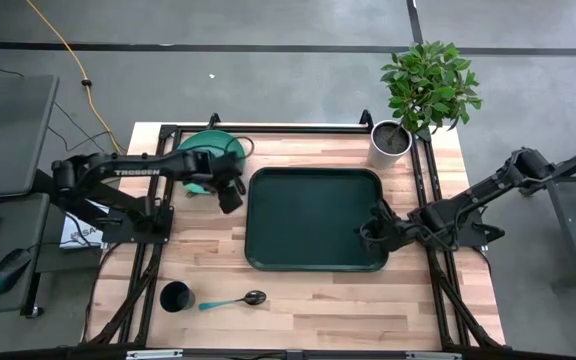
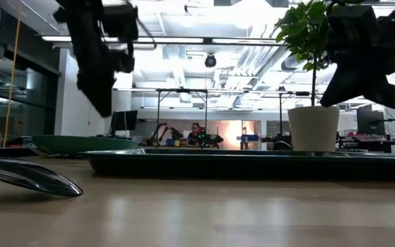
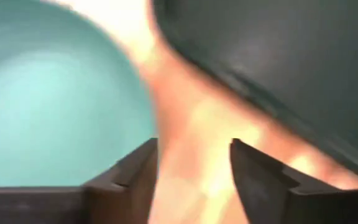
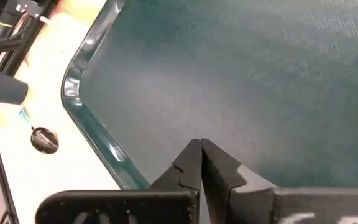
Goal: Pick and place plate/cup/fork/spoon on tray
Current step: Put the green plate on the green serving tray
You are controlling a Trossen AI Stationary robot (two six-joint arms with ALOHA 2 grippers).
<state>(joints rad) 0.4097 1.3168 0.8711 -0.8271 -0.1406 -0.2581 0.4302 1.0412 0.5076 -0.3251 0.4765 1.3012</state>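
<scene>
Nearest the front edge of the surface (image 1: 308, 300), on the near side of the tray (image 1: 313, 215), lie the spoon (image 1: 233, 300) and, just beyond its handle end, the cup (image 1: 175, 296). Neither touches the tray, so both probably wait their turn. No fork can be made out in any view.

Empty as it is, the tray sits mid-surface between the two arms, likely so that either can reach it. Over its right-hand near corner hangs the right claw (image 1: 368, 232), its fingers pressed together and holding nothing; it seems parked there, above the tray floor and clear of the other arm's work.

Just off the tray's left edge, the left claw (image 1: 230, 197) hovers over bare wood in the gap between the tray and the plate (image 1: 218, 150). Its fingers (image 3: 135, 180) stand apart with nothing between them, and the plate's rim lies just beside one of them, which suggests an approach to pinch that rim. The plate itself rests at the tray's far-left corner, partly under the left arm.

Beyond the tray's far-right corner stands a potted plant (image 1: 392, 138), no part of the task.
</scene>
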